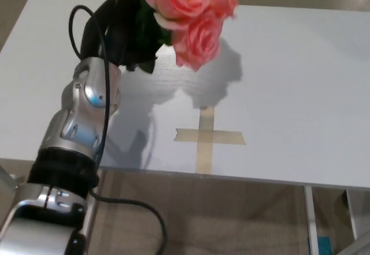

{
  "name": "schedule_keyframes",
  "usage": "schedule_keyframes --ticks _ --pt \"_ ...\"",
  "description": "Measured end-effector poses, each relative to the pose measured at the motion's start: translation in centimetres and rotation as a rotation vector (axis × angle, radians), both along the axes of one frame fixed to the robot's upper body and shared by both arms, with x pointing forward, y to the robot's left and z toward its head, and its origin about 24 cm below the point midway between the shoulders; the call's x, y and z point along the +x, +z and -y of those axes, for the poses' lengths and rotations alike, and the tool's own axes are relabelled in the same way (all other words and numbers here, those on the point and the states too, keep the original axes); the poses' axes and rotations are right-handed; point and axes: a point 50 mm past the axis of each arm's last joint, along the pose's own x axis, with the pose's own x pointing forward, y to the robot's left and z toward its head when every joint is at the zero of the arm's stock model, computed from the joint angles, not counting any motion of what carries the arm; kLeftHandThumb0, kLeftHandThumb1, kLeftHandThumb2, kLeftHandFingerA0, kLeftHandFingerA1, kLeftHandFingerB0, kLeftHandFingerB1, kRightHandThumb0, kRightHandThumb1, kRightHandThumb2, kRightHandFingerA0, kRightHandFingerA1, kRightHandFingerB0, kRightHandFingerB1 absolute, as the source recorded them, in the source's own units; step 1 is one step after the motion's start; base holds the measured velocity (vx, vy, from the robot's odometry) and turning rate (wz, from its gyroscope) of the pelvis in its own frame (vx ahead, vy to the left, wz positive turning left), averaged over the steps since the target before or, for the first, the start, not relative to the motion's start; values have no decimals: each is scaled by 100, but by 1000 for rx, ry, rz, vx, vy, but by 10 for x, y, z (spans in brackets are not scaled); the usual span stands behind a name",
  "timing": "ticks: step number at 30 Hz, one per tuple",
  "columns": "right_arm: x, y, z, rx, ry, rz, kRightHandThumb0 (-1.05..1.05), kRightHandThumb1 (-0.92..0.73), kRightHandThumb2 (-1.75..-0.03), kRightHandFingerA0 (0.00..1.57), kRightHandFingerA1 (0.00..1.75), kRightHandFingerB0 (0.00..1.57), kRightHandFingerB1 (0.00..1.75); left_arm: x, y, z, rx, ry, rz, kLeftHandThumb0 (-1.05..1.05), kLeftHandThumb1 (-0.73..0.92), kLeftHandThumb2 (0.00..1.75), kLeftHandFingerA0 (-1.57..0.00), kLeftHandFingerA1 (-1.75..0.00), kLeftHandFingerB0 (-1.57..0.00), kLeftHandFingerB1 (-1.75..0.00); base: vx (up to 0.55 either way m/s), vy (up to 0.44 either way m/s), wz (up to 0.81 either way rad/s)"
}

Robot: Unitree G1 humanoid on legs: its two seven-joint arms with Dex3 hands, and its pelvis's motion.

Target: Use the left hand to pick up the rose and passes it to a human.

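A bunch of pink roses [193, 13] with green leaves is up in the air at the top middle of the head view, well above the white table [300, 93]. My left hand [118, 32] is shut on the stems just left of the blooms, with the silver forearm rising from the lower left. The stems are hidden behind the hand. The roses cast a shadow on the table below them. My right hand does not show.
A cross of tan tape [207, 136] is stuck on the table near its front edge, below the roses. Table legs and a beige floor [231, 214] show beneath the front edge.
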Motion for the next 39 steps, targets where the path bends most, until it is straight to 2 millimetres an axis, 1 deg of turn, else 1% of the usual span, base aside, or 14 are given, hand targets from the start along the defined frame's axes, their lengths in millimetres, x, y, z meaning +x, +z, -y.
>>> schedule_keyframes --ticks 2,7,12,13,15,21,26,31,32,33,37,39 --pt "-1 -1 0 -1 0 -3 -38 -71 -62 53 39 42 35 -1 3 2 -66 -17 8 -25 85 68 -95 -141 -73 -105 0 0 0" --pt "-6 -3 0 -4 3 -15 -38 -71 -61 53 39 42 35 -5 8 5 -215 -55 6 -25 85 68 -96 -140 -72 -105 0 0 0" --pt "-10 -5 1 -7 5 -28 -38 -71 -62 53 39 42 35 -5 3 -2 -343 -68 -47 -25 84 68 -96 -142 -73 -106 0 0 0" --pt "-10 -5 1 -7 5 -28 -38 -71 -62 53 39 42 35 -5 2 -3 -365 -72 -58 -25 86 65 -95 -142 -72 -107 0 0 0" --pt "-11 -5 1 -8 6 -29 -38 -71 -62 53 39 42 35 -4 0 -4 -411 -81 -80 -25 86 65 -95 -143 -72 -108 0 0 0" --pt "-12 -5 3 -11 3 -31 -38 -71 -62 53 39 42 34 -7 -5 1 -541 -128 -146 -24 85 65 -96 -145 -72 -108 0 0 0" --pt "-17 -6 5 -17 -1 -42 -38 -71 -62 53 39 42 34 -9 -11 4 -579 -152 -193 -24 85 65 -96 -145 -72 -108 0 0 0" --pt "-18 -6 6 -18 -1 -44 -38 -71 -62 53 39 42 34 -10 -11 6 -589 -162 -209 -24 85 65 -96 -145 -72 -108 0 0 0" --pt "-18 -6 6 -19 -1 -44 -38 -71 -62 53 39 43 35 -10 -11 6 -591 -163 -211 -24 84 65 -92 -146 -71 -105 0 0 0" --pt "-18 -6 6 -19 -1 -44 -38 -71 -62 53 39 43 35 -10 -12 7 -592 -166 -216 -24 84 65 -92 -146 -71 -105 0 0 0" --pt "-21 -8 6 -20 -3 -53 -38 -71 -61 54 39 43 35 -16 -29 13 -577 -185 -264 -23 83 66 -94 -148 -72 -106 0 0 0" --pt "-23 -8 7 -21 -4 -58 -38 -71 -61 55 39 42 35 -17 -32 16 -577 -194 -275 -23 83 65 -91 -150 -72 -107 0 0 0"
